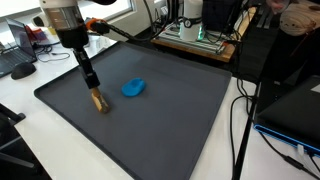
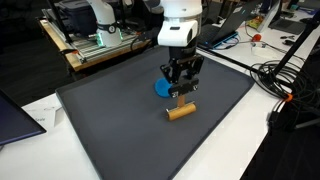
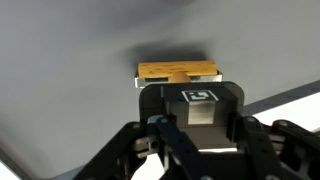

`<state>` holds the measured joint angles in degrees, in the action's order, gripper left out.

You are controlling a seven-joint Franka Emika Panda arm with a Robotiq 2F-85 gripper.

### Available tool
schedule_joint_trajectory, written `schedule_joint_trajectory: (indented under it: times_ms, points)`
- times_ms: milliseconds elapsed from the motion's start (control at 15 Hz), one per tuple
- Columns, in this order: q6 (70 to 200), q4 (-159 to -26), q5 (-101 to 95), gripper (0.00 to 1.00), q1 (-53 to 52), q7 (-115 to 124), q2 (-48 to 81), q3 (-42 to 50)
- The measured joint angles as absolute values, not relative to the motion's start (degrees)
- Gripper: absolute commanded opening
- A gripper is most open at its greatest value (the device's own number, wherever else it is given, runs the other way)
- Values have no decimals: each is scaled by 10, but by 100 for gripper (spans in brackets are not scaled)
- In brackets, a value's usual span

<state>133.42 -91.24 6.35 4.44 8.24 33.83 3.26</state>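
Observation:
My gripper [image 3: 195, 118] is shut on a black block [image 3: 197, 100] that carries a small white square tag. A light wooden piece [image 3: 178, 71] sits at the block's far end. In both exterior views the gripper [image 1: 88, 77] [image 2: 182, 90] hangs over the dark grey mat [image 1: 170, 125] [image 2: 110, 115], with the wooden piece [image 1: 98, 101] [image 2: 180, 112] held up off the mat just under it. A flat blue lump [image 1: 133, 88] [image 2: 161, 87] lies on the mat close beside the gripper, apart from the wood.
Past the mat's far edge stands a wooden board with electronics [image 1: 195, 35] [image 2: 100, 42]. Black cables [image 1: 240, 120] [image 2: 285, 85] trail along one side of the mat. A laptop corner [image 2: 15, 118] lies off the opposite side.

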Motion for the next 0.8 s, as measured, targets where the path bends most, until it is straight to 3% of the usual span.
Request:
schedule_joint_trajectory:
  times_ms: [467,800]
  points:
    - [1273,-909,47,23,43,82,295,45]
    - [1151,-889,47,23,35,89,248,44]
